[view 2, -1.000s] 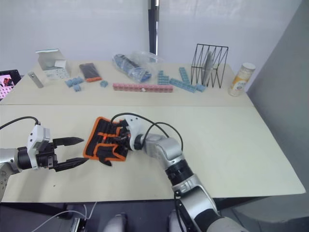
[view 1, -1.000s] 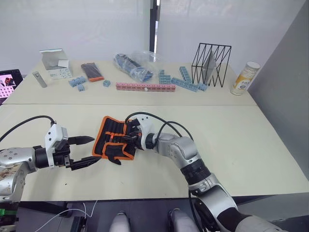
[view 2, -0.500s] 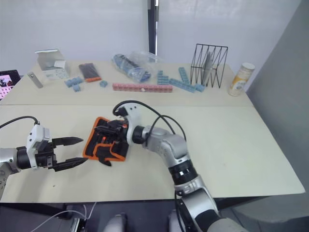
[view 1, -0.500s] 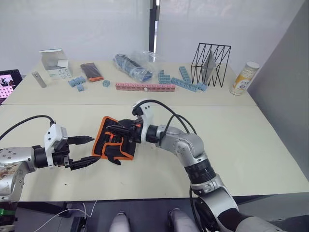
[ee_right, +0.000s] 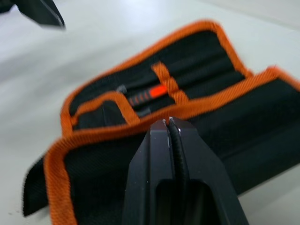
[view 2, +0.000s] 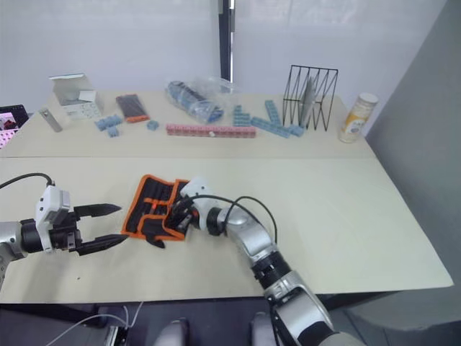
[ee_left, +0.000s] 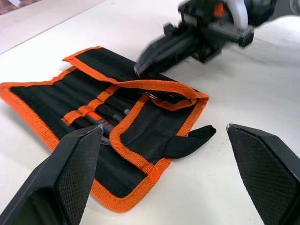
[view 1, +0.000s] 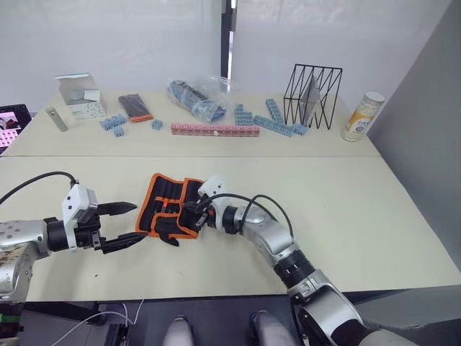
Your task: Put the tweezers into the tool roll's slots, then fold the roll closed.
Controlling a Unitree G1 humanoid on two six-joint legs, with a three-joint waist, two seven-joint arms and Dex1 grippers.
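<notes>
Black fabric tool roll with orange trim (view 1: 169, 207) lies half-folded at centre-left of the head view, on the near cream table (view 1: 346, 216).

One flap is folded partly over the row of inner slots, where dark slim tools and an orange-marked handle sit under an orange band; a short black strap (ee_left: 190, 139) sticks out from the lower edge. The right gripper (view 1: 196, 210) rests against the roll's right edge, fingers pressed together with nothing clearly pinched between them. The left gripper (view 1: 124, 225) hovers just left of the roll, fingers spread wide and empty. Along the upper part of the frame, on the far table, stand a black wire rack (view 1: 315, 95), a pink brick strip (view 1: 215, 130) and a pale cylindrical can (view 1: 364, 116).
</notes>
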